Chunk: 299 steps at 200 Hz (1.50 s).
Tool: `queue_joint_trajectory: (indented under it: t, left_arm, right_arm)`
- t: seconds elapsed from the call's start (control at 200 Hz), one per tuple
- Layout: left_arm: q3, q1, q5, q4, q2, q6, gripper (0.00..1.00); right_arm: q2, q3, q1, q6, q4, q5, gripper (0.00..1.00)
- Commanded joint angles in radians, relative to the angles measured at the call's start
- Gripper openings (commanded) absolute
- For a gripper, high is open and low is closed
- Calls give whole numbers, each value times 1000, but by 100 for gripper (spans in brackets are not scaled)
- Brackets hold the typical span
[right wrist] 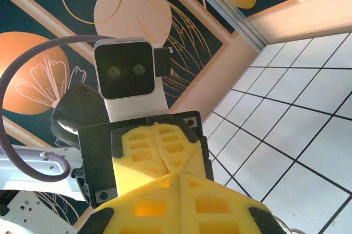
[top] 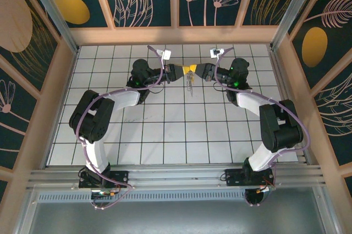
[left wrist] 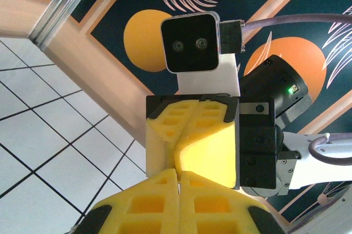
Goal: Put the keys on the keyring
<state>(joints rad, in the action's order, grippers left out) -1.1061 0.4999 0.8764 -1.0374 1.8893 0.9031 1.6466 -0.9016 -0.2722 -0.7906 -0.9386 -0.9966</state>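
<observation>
Top view: the left gripper [top: 185,70] and right gripper [top: 194,70] meet tip to tip over the far-centre of the table [top: 165,129]. The keys [top: 191,83], a tiny silvery cluster, sit just on the near side of that meeting pt. Can't tell if they hang or lie.

Left wrist: own yellow fingers [left wrist: 159,204] pressed together, thin seam only. The right gripper faces them, also closed. What's pinched is hidden.

Right wrist: own fingers [right wrist: 203,206] closed tight, with the left gripper opposite, nearly touching.
</observation>
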Motion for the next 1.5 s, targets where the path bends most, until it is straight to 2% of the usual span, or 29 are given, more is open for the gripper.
queue_joint_trajectory:
  t: [0.0,0.11,0.165,0.195,0.375,0.571,0.896,1.151,1.492]
  left_arm:
    - [-29,37,32,-62,12,-6,0]
    - [-12,38,6,-92,5,9,0]
    - [-1,39,-9,-113,-1,17,0]
    - [7,39,-19,-123,-7,23,0]
    - [41,39,-74,-151,-35,34,0]
    - [64,38,-108,-198,-51,77,0]
    - [90,39,-158,-242,-62,123,0]
    - [89,39,-163,-240,-61,132,0]
    - [87,40,-160,-237,-67,133,0]
  right_arm:
    - [9,-31,-8,-5,-40,5,0]
    - [-6,-28,-1,-9,-37,16,0]
    - [-18,-20,6,-15,-40,28,17]
    - [-26,-14,11,-16,-43,33,23]
    - [-87,38,47,-30,-59,59,38]
    - [-165,149,63,-7,-65,101,40]
    - [-262,318,22,59,-114,176,48]
    - [-268,283,-47,144,-20,239,50]
    - [-203,214,-77,166,18,257,50]
